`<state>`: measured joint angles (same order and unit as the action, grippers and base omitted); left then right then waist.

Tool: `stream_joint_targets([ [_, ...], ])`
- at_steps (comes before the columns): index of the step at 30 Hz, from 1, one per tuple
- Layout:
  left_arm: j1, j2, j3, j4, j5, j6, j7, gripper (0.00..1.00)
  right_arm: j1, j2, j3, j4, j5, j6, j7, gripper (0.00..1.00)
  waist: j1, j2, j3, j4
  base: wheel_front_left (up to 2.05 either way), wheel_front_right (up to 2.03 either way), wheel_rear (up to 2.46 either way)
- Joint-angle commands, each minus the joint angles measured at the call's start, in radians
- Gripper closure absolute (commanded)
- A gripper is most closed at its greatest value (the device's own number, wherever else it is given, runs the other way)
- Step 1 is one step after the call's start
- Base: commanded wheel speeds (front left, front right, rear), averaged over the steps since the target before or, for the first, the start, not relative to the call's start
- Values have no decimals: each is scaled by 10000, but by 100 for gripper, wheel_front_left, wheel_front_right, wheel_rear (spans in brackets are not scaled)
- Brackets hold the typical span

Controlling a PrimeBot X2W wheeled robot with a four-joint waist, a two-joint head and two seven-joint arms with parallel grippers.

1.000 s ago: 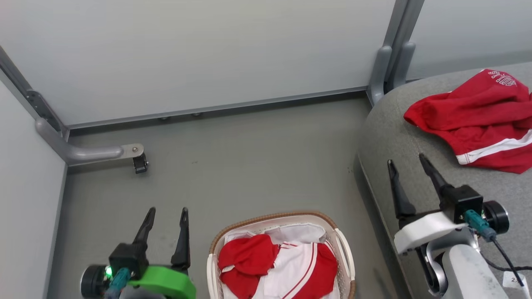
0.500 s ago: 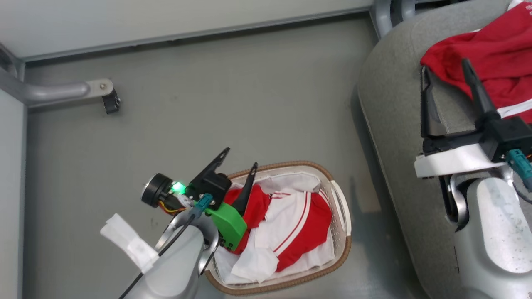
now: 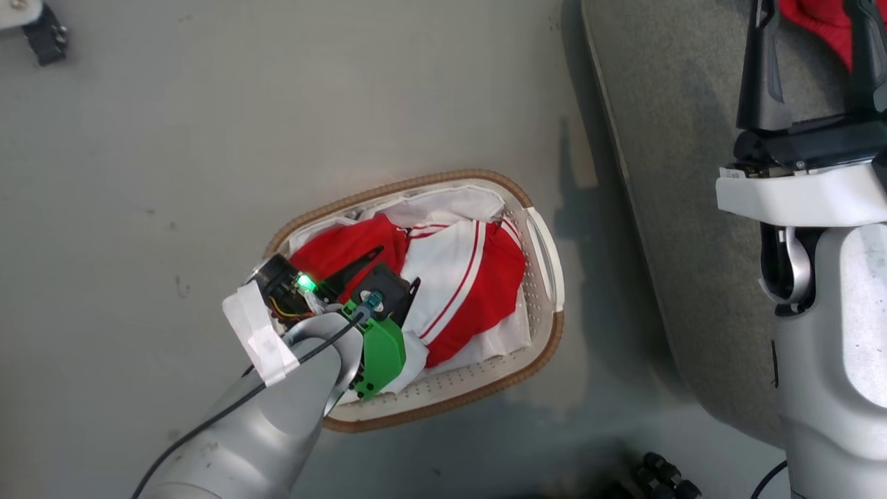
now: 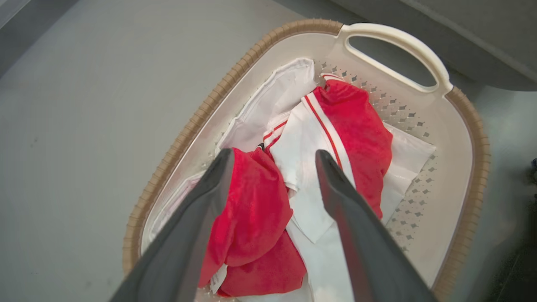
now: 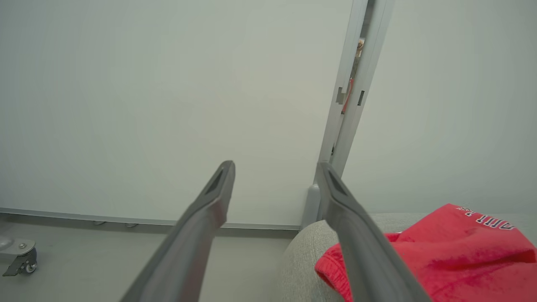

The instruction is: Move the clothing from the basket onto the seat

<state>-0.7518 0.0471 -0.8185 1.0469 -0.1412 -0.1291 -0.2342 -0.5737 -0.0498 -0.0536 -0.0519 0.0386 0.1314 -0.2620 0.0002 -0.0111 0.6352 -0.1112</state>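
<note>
left gripper [image 4: 273,155]: jaws were apart, empty, hovering over clothing [image 4: 251,209] in basket [image 4: 474,201]
right gripper [image 5: 275,165]: jaws were apart, empty, above seat [image 3: 665,138]
red garment [image 5: 440,247]: lay on seat, near right gripper

Site, as I see it: partitioned lab bay dressed as a home corner. Evidence: pale wall panels [image 5: 147,105] on a grey metal post [image 5: 352,96]; castered foot [image 3: 43,31], 10 o'clock; bare grey floor [image 3: 208,138]; upholstered seat [image 3: 665,173], 2 o'clock; laundry basket [image 3: 457,388].
</note>
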Motion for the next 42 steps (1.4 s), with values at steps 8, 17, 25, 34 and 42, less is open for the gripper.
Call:
stream_joint_targets([
  [8, -1135, 314, -513, 1060, -164, -22, -23, 0, -684, -10, 68, -549, 423, -14, -45, 0, -2, 111, 2636, -1432, 0, 0, 0],
  [17, -1710, 551, -671, 1796, -497, -10, 86, 0, -959, -13, 250, -734, 634, -14, -45, 0, -2, 111, 3287, -1743, 0, 0, 0],
  [25, -2050, 534, -500, 2036, -764, 218, -8, 76, -963, -15, 326, -756, 677, -14, -45, 0, -2, 111, 3441, -1807, 0, 0, 0],
  [34, -1615, 313, -557, 1660, -968, 145, -283, 100, -690, -18, 407, -317, 338, -14, -45, 0, -2, 111, 2873, -1389, 0, 0, 0],
  [42, -607, 689, -193, -115, -1355, 87, -309, 100, -167, -22, 257, 560, -326, -14, -45, 0, -2, 111, 1518, -696, 0, 0, 0],
])
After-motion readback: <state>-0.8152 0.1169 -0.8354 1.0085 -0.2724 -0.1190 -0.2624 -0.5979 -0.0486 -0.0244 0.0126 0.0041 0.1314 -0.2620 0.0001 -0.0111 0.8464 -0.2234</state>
